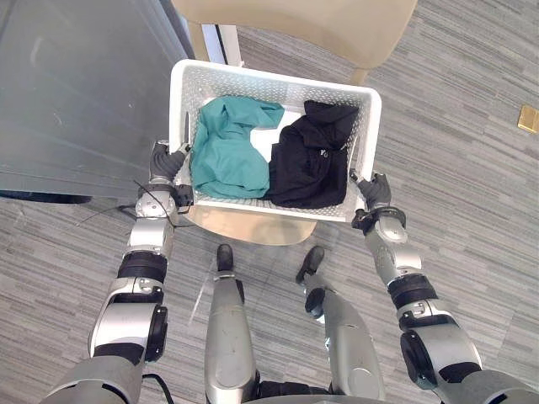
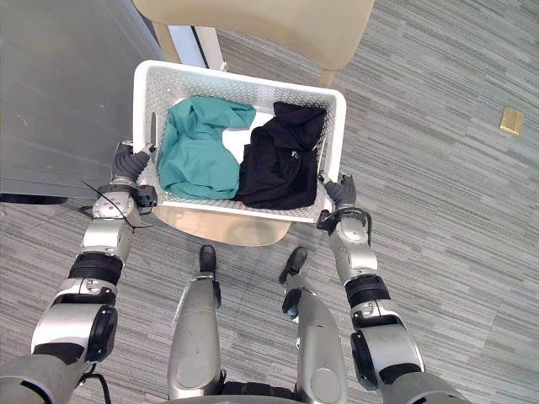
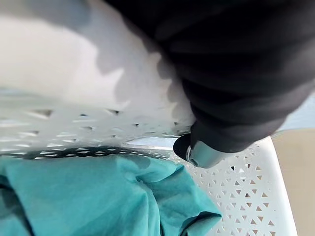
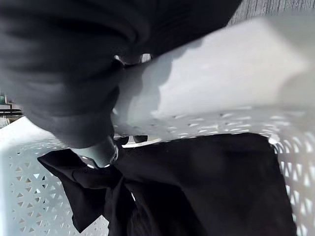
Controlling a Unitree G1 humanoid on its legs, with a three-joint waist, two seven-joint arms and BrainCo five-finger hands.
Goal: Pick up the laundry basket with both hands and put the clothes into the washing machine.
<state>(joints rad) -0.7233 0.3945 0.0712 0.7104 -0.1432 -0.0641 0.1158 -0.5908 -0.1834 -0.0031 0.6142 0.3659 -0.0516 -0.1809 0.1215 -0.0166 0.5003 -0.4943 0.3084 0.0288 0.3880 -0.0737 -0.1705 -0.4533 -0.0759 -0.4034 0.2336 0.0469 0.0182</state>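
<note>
My left hand (image 1: 166, 162) and right hand (image 1: 372, 192) grip the perforated white laundry basket (image 1: 269, 87); inside lie a crumpled teal garment (image 1: 226, 153) and a black garment (image 1: 312, 164)

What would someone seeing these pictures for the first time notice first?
A white laundry basket fills the centre, with the left hand and right hand gripping its opposite sides. Inside, a teal garment lies on the left and a black garment on the right, touching each other.
</note>
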